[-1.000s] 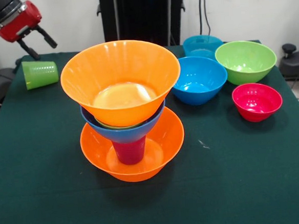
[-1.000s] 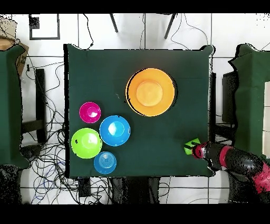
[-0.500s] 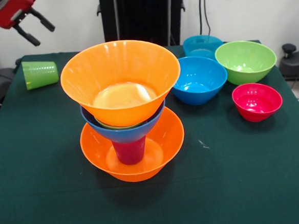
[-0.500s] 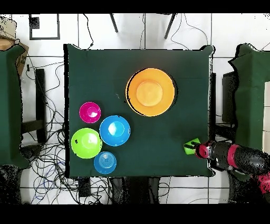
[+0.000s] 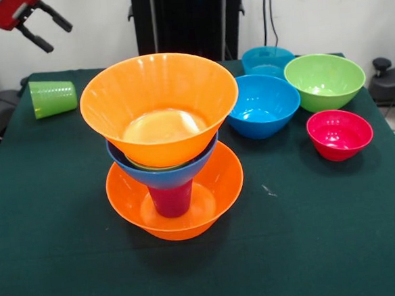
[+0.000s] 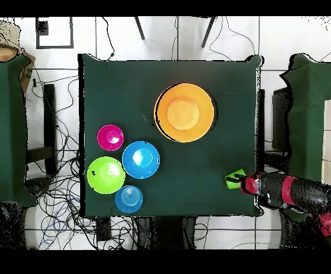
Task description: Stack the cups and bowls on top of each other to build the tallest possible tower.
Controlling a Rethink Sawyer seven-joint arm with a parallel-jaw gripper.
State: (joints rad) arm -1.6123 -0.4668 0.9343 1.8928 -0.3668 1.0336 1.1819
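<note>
tower: purple cup in orange bowl, blue and orange bowls above | green cup on side | hand apart, empty

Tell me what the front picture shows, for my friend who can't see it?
A tower stands mid-table: an orange bowl, a purple cup in it, a blue bowl, then another orange bowl on top. Loose blue, teal, green and red bowls sit to its right. At the far left a green cup lies on its side, the open gripper above it.
</note>
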